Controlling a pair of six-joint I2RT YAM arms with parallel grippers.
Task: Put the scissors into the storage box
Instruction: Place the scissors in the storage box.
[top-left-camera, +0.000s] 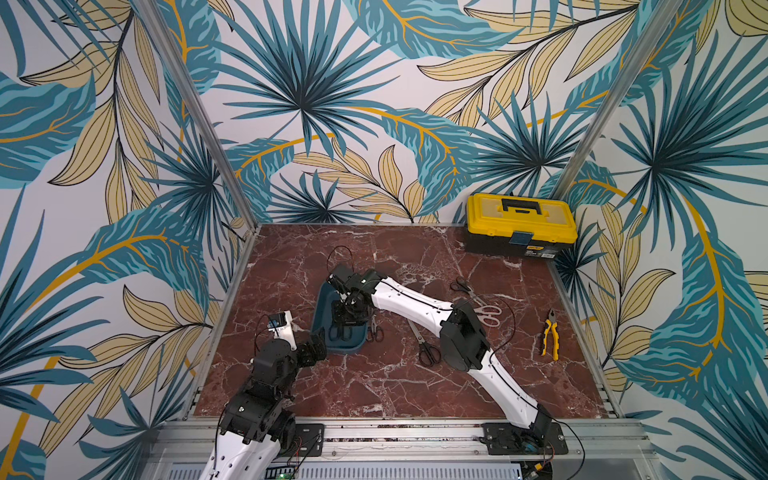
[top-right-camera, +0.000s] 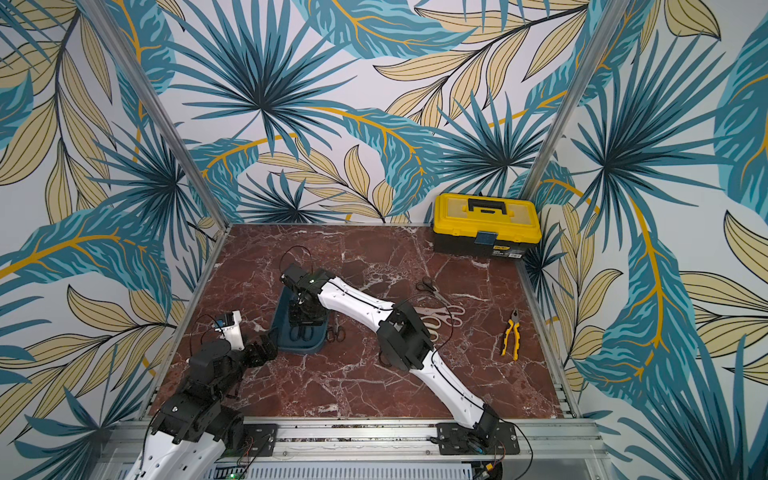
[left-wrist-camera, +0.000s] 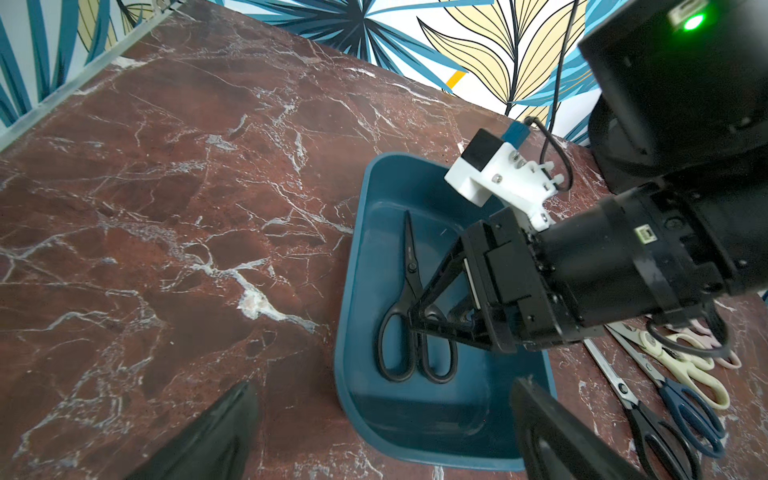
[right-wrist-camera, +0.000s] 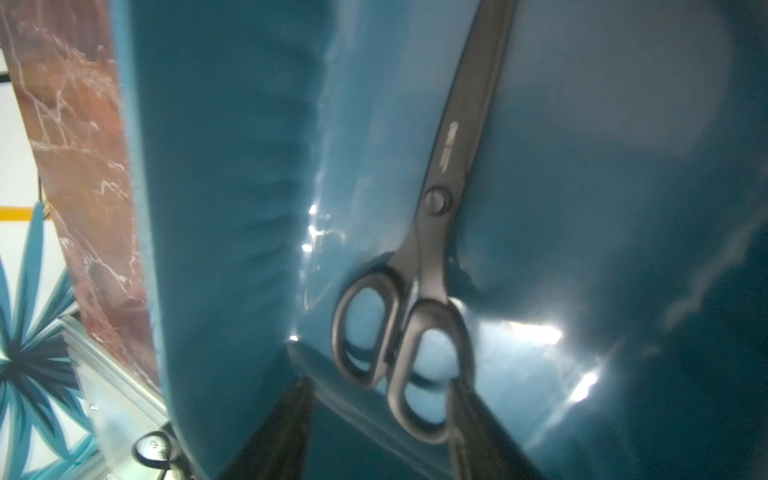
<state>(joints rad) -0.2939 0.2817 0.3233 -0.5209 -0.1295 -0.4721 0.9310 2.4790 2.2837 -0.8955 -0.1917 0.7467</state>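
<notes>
**Teal box holding one black pair, both grippers parted**

In both top views the dark teal, round-cornered plastic storage box (top-left-camera: 350, 348) (top-right-camera: 300, 349) is sitting on the red-brown marble tabletop (top-left-camera: 374, 386). An all-black pair of steel scissors (top-left-camera: 340, 332) (top-right-camera: 301, 333) is lying inside it. The right gripper (top-left-camera: 347, 318) (top-right-camera: 305, 316) is hanging over the box's interior, just above that pair. The left gripper (top-left-camera: 316, 345) (top-right-camera: 266, 347) is waiting outside, at the box's near left corner. Small black scissors (top-left-camera: 374, 330) are lying just beside the box's right wall. Yellow-and-black pliers (top-left-camera: 549, 338) and a yellow-and-black toolbox (top-left-camera: 519, 224) are sitting well to the box's right.

The left wrist view is showing the left gripper (left-wrist-camera: 384, 399) with its jaws standing wide apart, nothing between them. Inside the box (left-wrist-camera: 353, 249), the right gripper (left-wrist-camera: 432, 320) is spreading its fingers over the handle loops of the scissors (left-wrist-camera: 409, 291). Blue-handled scissors (left-wrist-camera: 690, 415) and cream-handled scissors (left-wrist-camera: 685, 365) are lying outside the box.

The right wrist view is showing the scissors (right-wrist-camera: 436, 199) lying flat on the box floor (right-wrist-camera: 228, 208). The right gripper (right-wrist-camera: 380, 386) is parted around one loop, not clamping it.
</notes>
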